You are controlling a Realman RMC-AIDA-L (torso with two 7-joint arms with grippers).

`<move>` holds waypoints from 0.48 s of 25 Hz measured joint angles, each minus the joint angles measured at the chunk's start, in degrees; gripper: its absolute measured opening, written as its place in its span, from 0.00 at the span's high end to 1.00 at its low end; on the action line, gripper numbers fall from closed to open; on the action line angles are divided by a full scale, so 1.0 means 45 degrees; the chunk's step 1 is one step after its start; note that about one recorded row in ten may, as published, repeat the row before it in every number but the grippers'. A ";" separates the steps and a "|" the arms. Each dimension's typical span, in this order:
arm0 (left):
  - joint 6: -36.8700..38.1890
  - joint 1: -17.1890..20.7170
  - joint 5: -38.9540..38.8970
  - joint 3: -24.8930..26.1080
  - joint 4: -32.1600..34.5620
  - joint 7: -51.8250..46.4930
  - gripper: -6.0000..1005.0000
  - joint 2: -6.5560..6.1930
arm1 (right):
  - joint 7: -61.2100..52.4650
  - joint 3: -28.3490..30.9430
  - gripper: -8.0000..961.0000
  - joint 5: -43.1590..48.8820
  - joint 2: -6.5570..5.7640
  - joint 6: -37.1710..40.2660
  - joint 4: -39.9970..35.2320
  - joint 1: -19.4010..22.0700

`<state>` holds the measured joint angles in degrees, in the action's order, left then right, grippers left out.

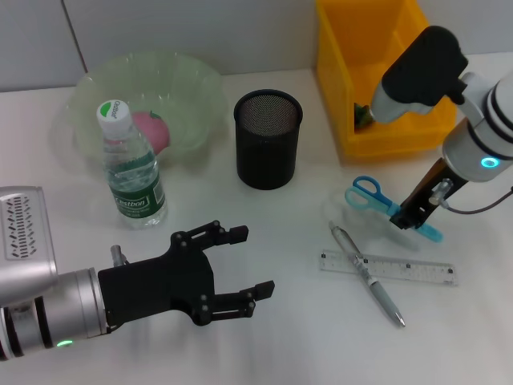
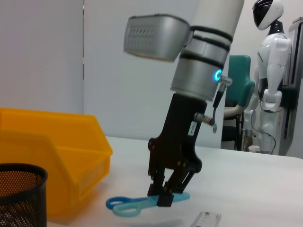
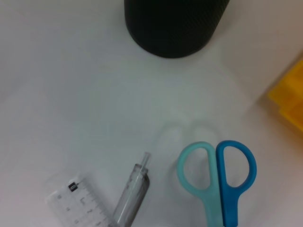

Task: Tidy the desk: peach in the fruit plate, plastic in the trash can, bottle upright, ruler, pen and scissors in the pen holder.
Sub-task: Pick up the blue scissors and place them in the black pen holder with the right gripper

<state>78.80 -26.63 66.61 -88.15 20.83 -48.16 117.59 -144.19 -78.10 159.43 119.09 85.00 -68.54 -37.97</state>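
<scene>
1. On the white desk, toward my right side, my right gripper point(image 1: 415, 218) stands down over the blades of the scissors point(image 1: 377, 198), its fingers closed in on them from both sides, while the scissors hang just off the surface.
2. I judge this grip is set on the blades so the handles stay free for dropping into the pen holder point(image 1: 268, 138), which stands well apart toward the middle.
3. Those scissors have one pale teal loop and one deeper blue loop, lying side by side.
4. My left gripper point(image 1: 244, 262) hovers low at the near left, spread wide and holding nothing.
5. Beside the scissors, a clear pen point(image 1: 367, 274) lies across a transparent ruler point(image 1: 388, 268).
6. Farther left, the water bottle point(image 1: 131, 167) stands upright, and the peach point(image 1: 151, 128) sits in the fruit plate point(image 1: 200, 84).
</scene>
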 joint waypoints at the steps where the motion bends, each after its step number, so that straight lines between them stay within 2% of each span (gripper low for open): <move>1: 0.0002 0.0000 0.0000 0.0000 0.0000 0.0000 0.15 0.0000 | -0.0036 0.0003 0.77 -0.0028 0.0004 0.0171 -0.0347 0.0124; 7: 0.0011 0.0001 0.0000 -0.0001 0.0000 -0.0001 0.15 0.0001 | -0.0336 0.0151 0.77 -0.0664 0.0028 0.1356 -0.3206 0.1308; 12: 0.0011 0.0003 0.0000 -0.0001 0.0066 0.0000 0.15 0.0001 | -0.0405 0.0821 0.77 -0.1443 0.0034 0.1543 -0.5956 0.2295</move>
<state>78.84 -26.62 66.62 -88.15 21.13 -48.16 117.60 -146.01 -74.41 152.94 119.24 91.94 -95.34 -27.64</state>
